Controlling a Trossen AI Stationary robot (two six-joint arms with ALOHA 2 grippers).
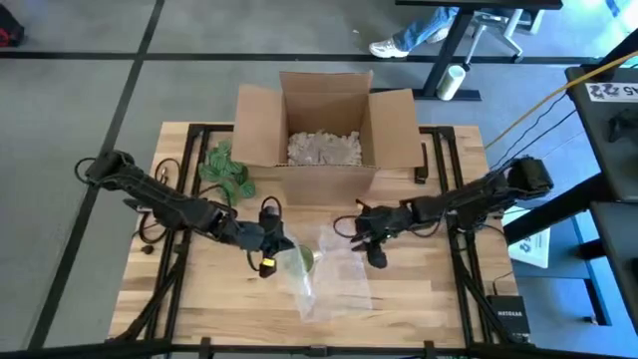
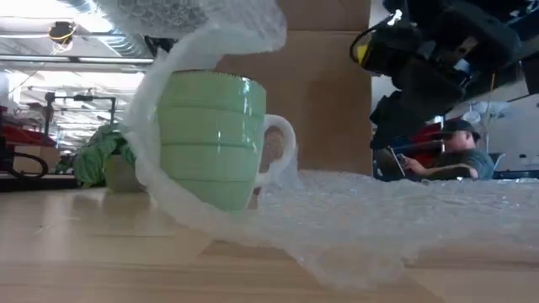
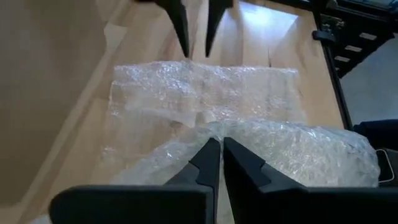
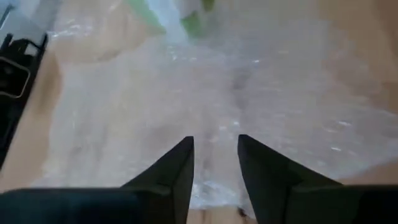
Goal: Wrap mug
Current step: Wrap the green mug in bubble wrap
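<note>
A green ribbed mug stands upright on the wooden table, its handle toward the table's right. A sheet of clear bubble wrap lies beside and under the mug, and one end rises over the mug's top. My left gripper, just left of the mug, is shut on that raised end. My right gripper stands open at the sheet's right part; the mug lies beyond its fingers. My left gripper pinches the raised end of the bubble wrap between its two fingertips, coming from the table's left. The wrap runs up from the table and arches over the mug's rim; the rest lies flat on the table. My right gripper's fingertips point down at the sheet's edge; whether they touch it, I cannot tell.
An open cardboard box with pale filler stands at the far middle. Left of it stands a green potted plant. A small router sits at the near right corner. A seated person shows in the room behind.
</note>
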